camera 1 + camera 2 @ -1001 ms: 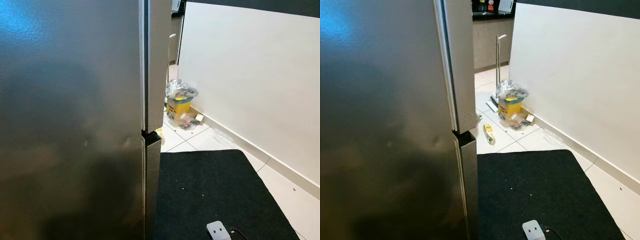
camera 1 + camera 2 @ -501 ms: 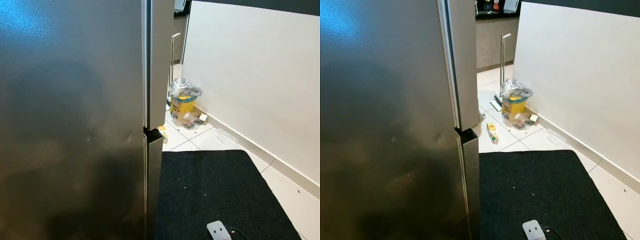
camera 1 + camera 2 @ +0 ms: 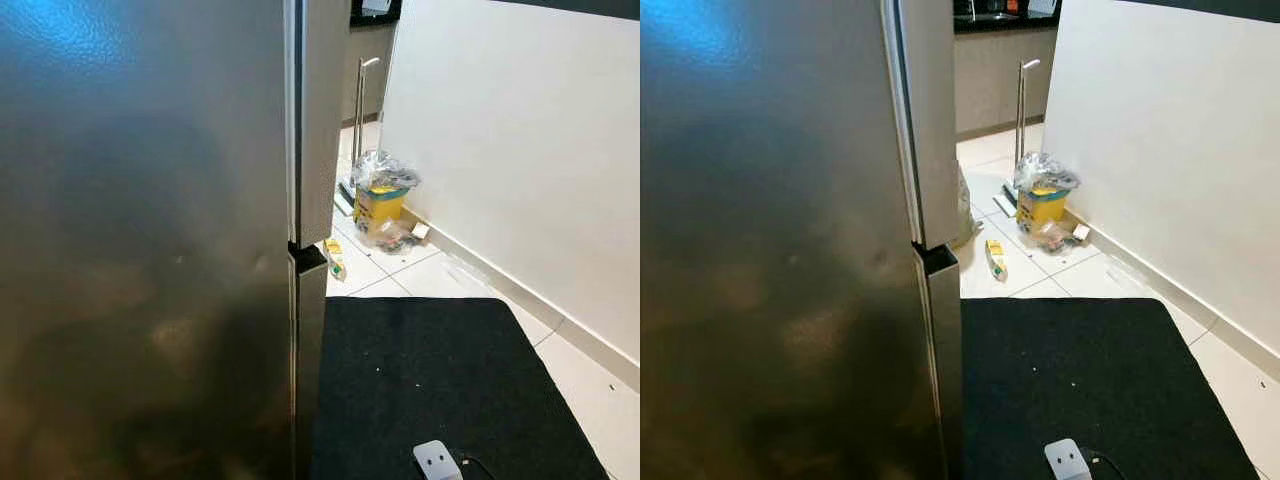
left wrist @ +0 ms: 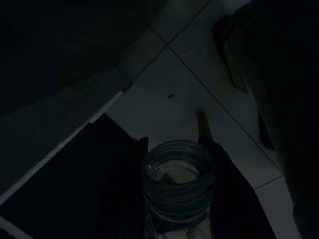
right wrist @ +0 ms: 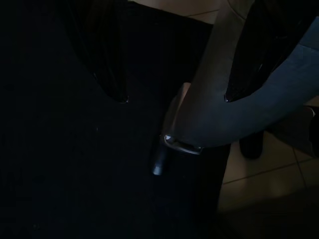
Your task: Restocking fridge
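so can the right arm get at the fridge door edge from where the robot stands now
Probably yes. The fridge is shut and stands close in front, its door edge exposed with only the black mat beside it. The right tool hangs open and empty; the left tool holds a glass jar.

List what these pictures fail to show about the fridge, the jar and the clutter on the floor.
- Fridge interior: hidden behind its shut steel doors, head views.
- Glass jar: contents unreadable in the dark left wrist view; its base is cut off by the frame edge, between the left gripper fingers.
- Yellow box by the wall: label too small.
- Grey part of the robot above the black mat: cut by the frame edge.
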You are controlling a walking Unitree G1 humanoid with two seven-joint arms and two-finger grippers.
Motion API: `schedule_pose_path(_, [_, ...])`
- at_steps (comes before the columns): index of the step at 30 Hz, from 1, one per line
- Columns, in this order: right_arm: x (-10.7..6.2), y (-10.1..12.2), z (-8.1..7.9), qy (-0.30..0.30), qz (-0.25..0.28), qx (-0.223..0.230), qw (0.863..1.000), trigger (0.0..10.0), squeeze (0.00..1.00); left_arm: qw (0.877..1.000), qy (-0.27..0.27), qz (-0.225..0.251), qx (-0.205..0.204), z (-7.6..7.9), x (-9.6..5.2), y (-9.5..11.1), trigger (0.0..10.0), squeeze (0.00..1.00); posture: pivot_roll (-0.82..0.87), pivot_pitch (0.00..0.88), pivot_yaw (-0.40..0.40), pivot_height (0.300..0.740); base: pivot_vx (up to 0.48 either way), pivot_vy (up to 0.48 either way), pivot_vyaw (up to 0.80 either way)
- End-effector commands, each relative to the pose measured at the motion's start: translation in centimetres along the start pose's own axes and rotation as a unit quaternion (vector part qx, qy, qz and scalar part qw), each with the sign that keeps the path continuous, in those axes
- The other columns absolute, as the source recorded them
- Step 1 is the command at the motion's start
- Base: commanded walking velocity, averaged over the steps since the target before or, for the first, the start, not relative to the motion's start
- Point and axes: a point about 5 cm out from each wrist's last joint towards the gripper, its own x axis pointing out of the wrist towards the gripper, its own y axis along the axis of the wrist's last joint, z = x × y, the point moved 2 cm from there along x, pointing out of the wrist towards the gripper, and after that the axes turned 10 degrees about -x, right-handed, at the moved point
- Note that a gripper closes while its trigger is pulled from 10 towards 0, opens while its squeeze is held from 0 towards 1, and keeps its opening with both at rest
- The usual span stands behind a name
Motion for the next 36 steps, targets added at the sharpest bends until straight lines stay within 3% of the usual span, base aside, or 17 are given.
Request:
schedule_pose_path(1, [0.0,-0.2,-0.2,0.005,-0.005,-0.001,1.0,10.0,0.0,1.0,-0.003,0.002,0.002,0.3,0.0,0.1,10.0,0.0,-0.02,0.0,0.009,0.74,0.0,0.0,0.0])
schedule_pose_path(23, [0.0,0.4,0.0,0.004,0.011,-0.001,1.0,10.0,0.0,1.0,-0.012,0.013,0.008,0.2,0.0,0.5,10.0,0.0,-0.02,0.0,0.011,0.74,0.0,0.0,0.0])
schedule_pose_path(29, [0.1,3.6,0.7,0.016,0.074,-0.006,0.997,10.0,0.0,1.0,-0.009,0.009,0.014,0.1,0.0,0.2,10.0,0.0,-0.03,0.0,0.011,0.74,0.0,0.0,0.0])
schedule_pose_path(30, [0.1,4.7,0.4,0.037,0.096,-0.019,0.995,10.0,0.0,1.0,-0.008,0.007,0.016,0.1,0.0,0.1,10.0,0.0,-0.03,0.0,0.011,0.74,0.0,0.0,0.0])
schedule_pose_path(34, [0.0,5.8,-0.1,0.069,0.117,-0.037,0.99,10.0,0.0,1.0,-0.008,0.006,0.017,0.0,0.0,0.1,10.0,0.0,-0.03,0.0,0.011,0.74,0.0,0.0,0.0])
schedule_pose_path(36, [-0.2,7.5,-0.8,0.118,0.151,-0.058,0.98,10.0,0.0,1.0,-0.007,0.005,0.018,0.0,0.0,0.0,10.0,0.0,-0.03,0.0,0.012,0.74,0.0,0.0,0.0])
